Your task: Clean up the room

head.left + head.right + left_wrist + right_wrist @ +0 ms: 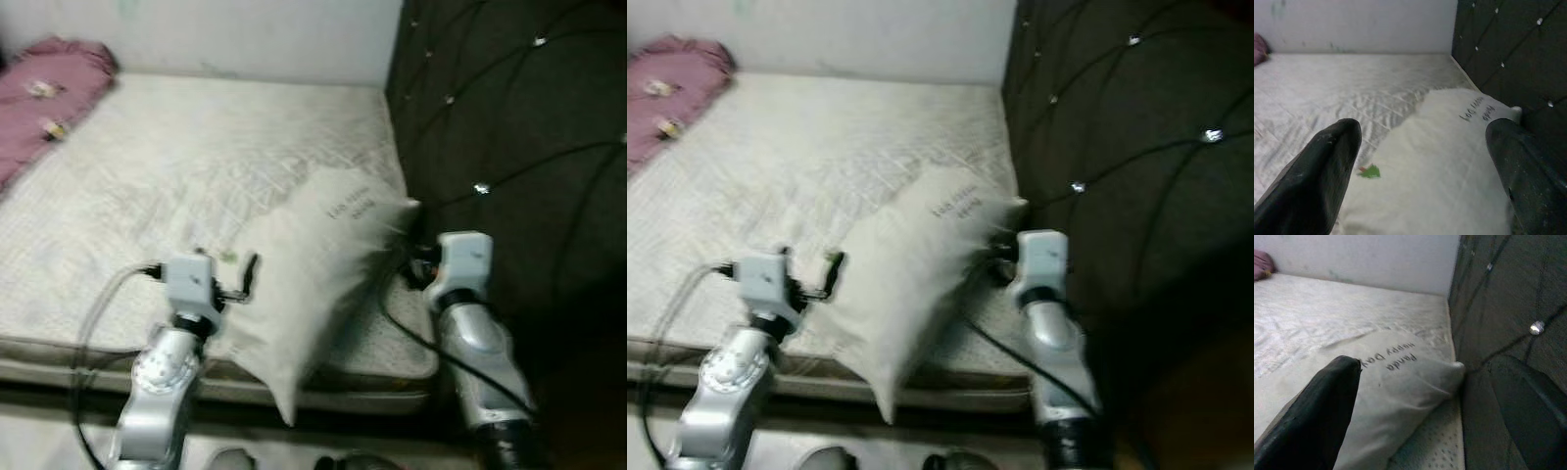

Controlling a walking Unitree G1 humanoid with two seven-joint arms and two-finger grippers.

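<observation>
A white pillow [309, 279] with small dark lettering lies tilted on the near right corner of the mattress [196, 147]. One of its corners hangs over the front edge. My left gripper [249, 277] is at the pillow's left side, its fingers [1322, 171] open wide with the pillow [1440, 176] lying between and beyond them. At the pillow's right corner, by the headboard, is my right gripper [413, 266]. It is open too, with the lettered end of the pillow [1400, 382] in front of its fingers [1322, 411].
A dark tufted headboard [519, 147] with shiny studs stands along the right. A pink blanket [44, 93] is bunched at the bed's far left, against a white wall [245, 34]. Dark rounded things [343, 460] sit on the floor below the bed.
</observation>
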